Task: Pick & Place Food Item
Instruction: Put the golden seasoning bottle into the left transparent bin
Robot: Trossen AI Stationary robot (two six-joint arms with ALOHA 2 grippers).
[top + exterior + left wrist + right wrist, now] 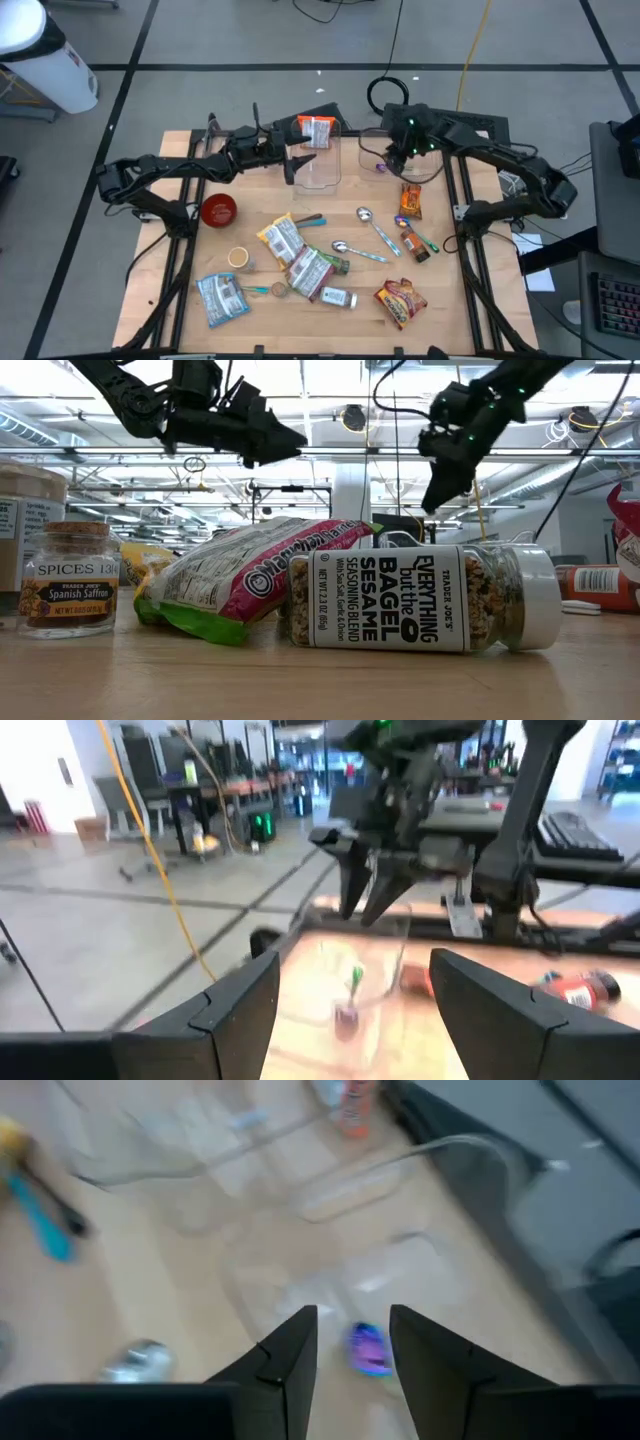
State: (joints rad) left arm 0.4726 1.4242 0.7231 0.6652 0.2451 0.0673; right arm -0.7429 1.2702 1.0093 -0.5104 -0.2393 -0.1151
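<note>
Purple-headed item point(368, 1350): utensil with a long thin handle, lying loose on the bottom of a clear container point(470, 1150) at the far right of the tabletop point(180, 150); nothing is touching it.
Same item, left wrist view: seen through the clear wall, purple with a green bit above it; no writing can be read.
Right tool point(352, 1315): raised directly over the item, fingers a narrow gap apart, holding nothing.
Right tool, low view: hangs well above the tabletop, pointing down.
Left tool point(355, 965): fingers wide apart and empty, hovering near a second clear container point(320, 170) at far centre and pointing across at the right tool.
Red-and-white packet point(317, 130): inside the second clear container, at its far end; print too small to read.
Seasoning jar point(420, 598): on its side near the front edge. Label reads "TRADER JOE'S EVERYTHING but the BAGEL SESAME SEASONING BLEND", "With Sea Salt, Garlic & Onion", "NET WT 2.3 OZ (65g)".
Saffron jar point(70, 580): upright, cork stopper. Label reads "SPICES", then "TRADER JOE'S Spanish Saffron".
Pink-and-green bag point(240, 575): lying against the seasoning jar; its lettering is only partly legible.
Red bowl point(218, 210): left side of the tabletop.
Spoons point(365, 215): two, lying mid-tabletop among the other packets.
</note>
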